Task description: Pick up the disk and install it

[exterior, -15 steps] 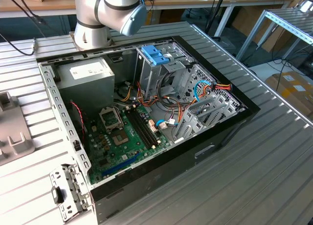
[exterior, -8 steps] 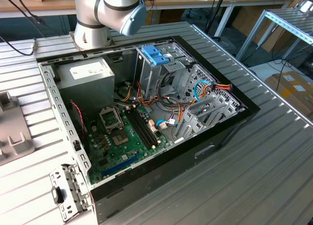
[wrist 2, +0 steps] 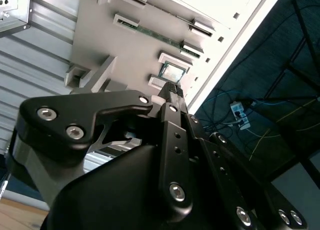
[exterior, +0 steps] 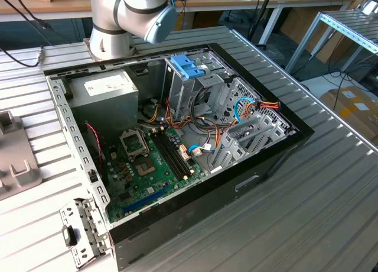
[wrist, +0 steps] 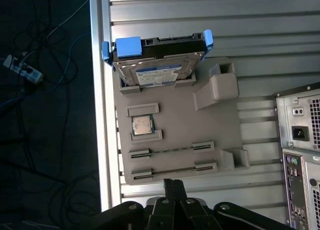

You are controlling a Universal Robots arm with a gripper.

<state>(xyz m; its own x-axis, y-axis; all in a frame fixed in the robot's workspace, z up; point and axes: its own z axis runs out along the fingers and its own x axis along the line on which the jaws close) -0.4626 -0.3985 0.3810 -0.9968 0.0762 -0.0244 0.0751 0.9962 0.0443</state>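
The flat grey-metal disk (wrist: 157,60), white-and-blue labelled and framed by light-blue side rails, sits propped in a slot at the far end of a pale grey plastic holder tray (wrist: 180,115), well ahead of our jaws and apart from them. Nearer the jaws, the tray carries a square silver processor chip (wrist: 142,124). Our black gripper (wrist: 173,182) hovers over the tray's near edge, its jaws closed together on nothing. The tray lies on a slatted aluminium table (wrist: 200,15) beside a grey metal computer case (wrist: 300,155).
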